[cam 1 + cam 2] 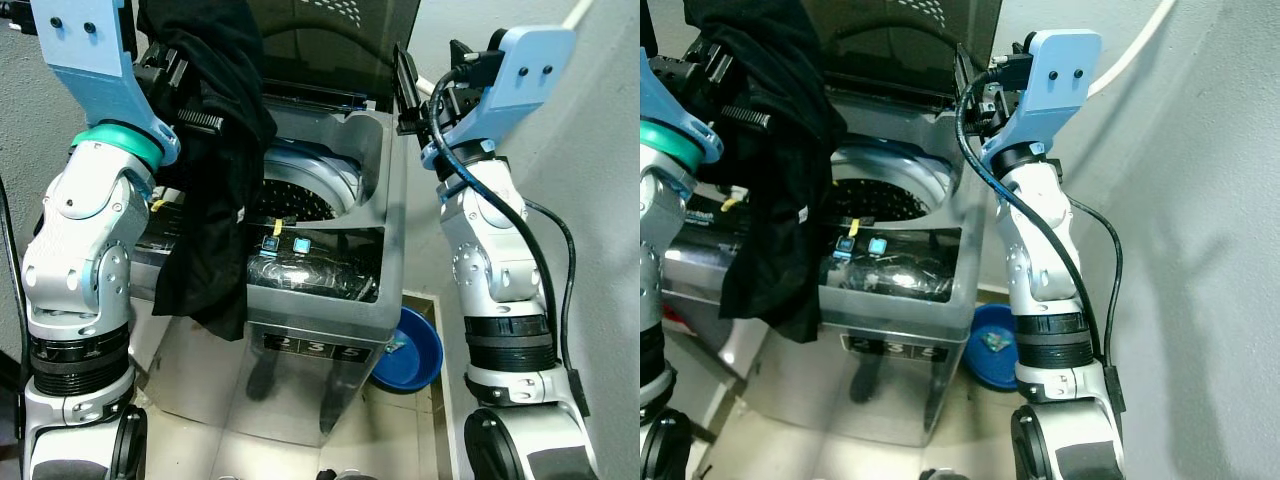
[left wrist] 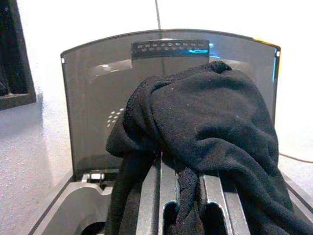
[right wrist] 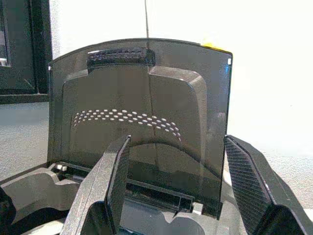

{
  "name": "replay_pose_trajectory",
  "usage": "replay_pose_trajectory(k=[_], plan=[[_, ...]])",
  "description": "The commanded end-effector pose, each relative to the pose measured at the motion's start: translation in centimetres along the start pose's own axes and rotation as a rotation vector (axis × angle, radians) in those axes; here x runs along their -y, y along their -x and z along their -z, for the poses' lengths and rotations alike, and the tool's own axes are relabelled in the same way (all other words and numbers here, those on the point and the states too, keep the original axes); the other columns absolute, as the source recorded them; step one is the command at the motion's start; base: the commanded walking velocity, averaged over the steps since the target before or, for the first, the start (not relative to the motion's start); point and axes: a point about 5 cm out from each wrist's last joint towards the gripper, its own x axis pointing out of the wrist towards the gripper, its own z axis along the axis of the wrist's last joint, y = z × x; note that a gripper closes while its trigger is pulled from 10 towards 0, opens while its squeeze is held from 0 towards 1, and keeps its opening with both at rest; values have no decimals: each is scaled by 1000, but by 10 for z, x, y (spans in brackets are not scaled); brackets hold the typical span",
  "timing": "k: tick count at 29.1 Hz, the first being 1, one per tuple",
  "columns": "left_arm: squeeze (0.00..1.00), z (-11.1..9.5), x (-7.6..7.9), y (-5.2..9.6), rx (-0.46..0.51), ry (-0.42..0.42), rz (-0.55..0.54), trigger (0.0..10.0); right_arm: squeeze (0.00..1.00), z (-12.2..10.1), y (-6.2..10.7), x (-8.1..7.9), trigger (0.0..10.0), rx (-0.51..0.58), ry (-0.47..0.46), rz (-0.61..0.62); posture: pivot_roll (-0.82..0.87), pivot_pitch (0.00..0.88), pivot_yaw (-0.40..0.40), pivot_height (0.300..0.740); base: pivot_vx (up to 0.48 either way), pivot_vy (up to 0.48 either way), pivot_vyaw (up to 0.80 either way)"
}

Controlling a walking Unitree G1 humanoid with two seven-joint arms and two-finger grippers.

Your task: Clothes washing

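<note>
Black garment (image 1: 215, 150) hangs pinched between left gripper (image 2: 182, 196) fingers over washer (image 1: 330, 250).

Drum mouth open from above, left side curtained

The raised lid (image 1: 330, 40) leaves the drum opening (image 1: 300, 190) free on its right half; the hanging black garment (image 1: 215, 160) blocks the left, and the blue basin (image 1: 410, 350) crowds the floor beside the washing machine (image 1: 390, 270).

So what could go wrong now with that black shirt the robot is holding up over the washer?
The black garment hangs from the left gripper mostly over the washer's front edge, not its drum, so it might drop outside or snag on the rim. The raised lid stands close behind both grippers; the open right gripper could bump it.
</note>
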Motion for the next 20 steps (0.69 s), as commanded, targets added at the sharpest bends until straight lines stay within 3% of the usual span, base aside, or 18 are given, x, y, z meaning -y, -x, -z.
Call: replay_pose_trajectory(k=[1,2,4,5,6,7,8,9,10,11,12,14,15,17,20], plan=[[0,-5,3,-1,28,-5,15,10000,0,0,1,2,10000,9,12,0,63,46,-16,740,0,0,0],[0,-13,1,-5,92,-106,34,10000,0,-5,0,-2,10000,38,27,-39,64,48,-20,740,0,0,0],[0,-13,1,-5,92,-106,34,10000,0,-5,0,-2,10000,38,27,-39,64,48,-20,740,0,0,0],[0,-21,-1,-12,145,-201,52,10000,0,-10,-1,-8,10000,62,14,-102,68,54,-22,740,0,0,0],[0,-21,-1,-12,145,-201,52,10000,0,-10,-1,-8,10000,62,14,-102,68,54,-22,740,0,0,0],[0,-30,-7,-27,212,-296,58,10000,0,-16,2,-19,10000,65,-72,-271,60,61,-16,740,0,0,0],[0,-30,-7,-27,212,-296,58,10000,0,-16,2,-19,10000,65,-72,-271,60,61,-16,740,0,0,0],[0,-36,-14,-44,259,-385,36,10000,0,-20,6,-26,10000,63,-132,-381,53,69,-8,740,0,0,0],[0,-40,-17,-57,292,-452,24,10000,0,-21,8,-27,10000,54,-156,-417,48,73,-5,740,0,0,0],[0,-40,-17,-57,292,-452,24,10000,0,-21,8,-27,10000,54,-156,-417,48,73,-5,740,0,0,0],[0,-38,-18,-68,280,-482,25,10000,0,-21,10,-25,10000,47,-164,-417,43,78,2,740,0,0,0],[0,-38,-18,-68,280,-482,25,10000,0,-21,10,-25,10000,47,-164,-417,43,78,2,740,0,0,0],[0,-26,-15,-75,191,-405,82,10000,0,-20,9,-20,10000,47,-138,-375,40,82,8,740,0,0,0],[0,11,-5,-75,-81,-170,204,10000,0,-20,8,-10,10000,54,-77,-296,35,93,14,740,0,0,0],[0,20,-1,-74,-142,-110,236,10000,0,-21,8,-8,10000,56,-62,-278,35,93,14,740,0,0,0]])
